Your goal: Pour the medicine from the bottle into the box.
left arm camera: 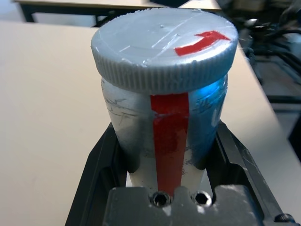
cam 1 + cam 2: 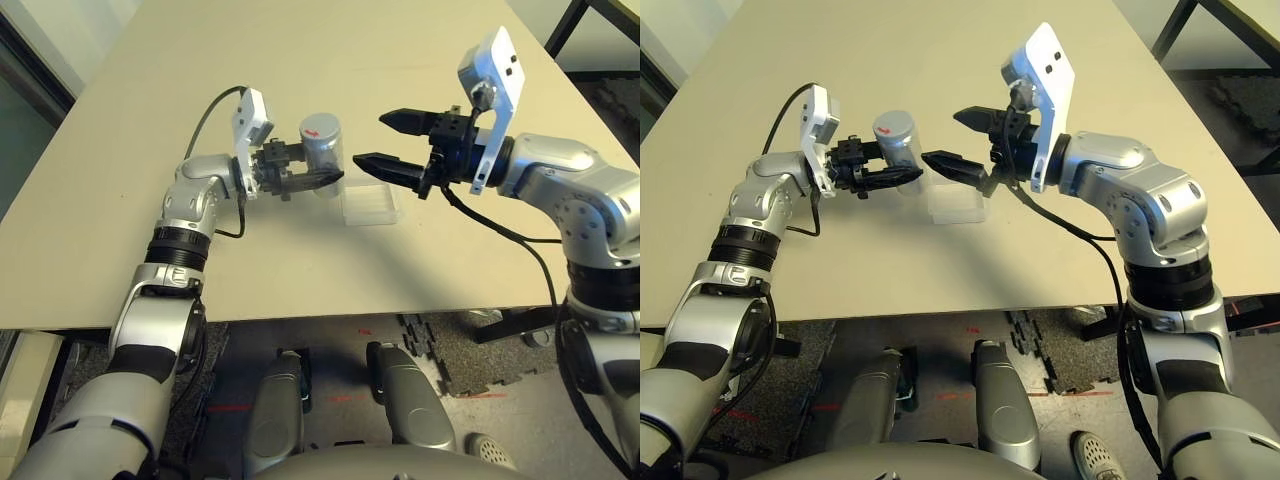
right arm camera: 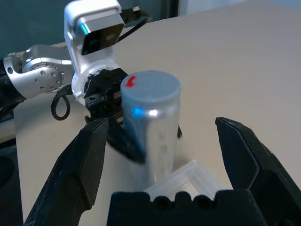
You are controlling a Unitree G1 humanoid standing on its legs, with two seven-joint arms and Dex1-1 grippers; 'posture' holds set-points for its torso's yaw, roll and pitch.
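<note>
Jaws first: the left gripper (image 2: 318,180) has its jaws pinched on the lower body of the bottle (image 2: 322,150), holding it upright with the cap (image 1: 162,47) on top and the red mark (image 1: 169,141) facing the left wrist camera. It is a little far of the middle of the worktop (image 2: 120,200); whether its base touches the worktop or hangs just above cannot be told.

Just right and near of the bottle lies the box (image 2: 370,205), flat on the worktop and apparently empty. The medicine cannot be seen; presumably it is inside the capped bottle.

Further right, the right gripper (image 2: 385,140) hangs above the box with its jaws spread wide and holding nothing, tips pointing left toward the cap and near it but not touching.

Judged from this, the cap has yet to come off. The risks:
- The right jaws may close off-centre on the cap, slip, and knock the bottle askew.
- A twist on the cap could turn the bottle within the left jaws, since they hold it low down.
- The lower right finger is high over the light box but could nudge it out of place if lowered.
- A tiny pellet could bounce over the low walls if tipped from too high.
</note>
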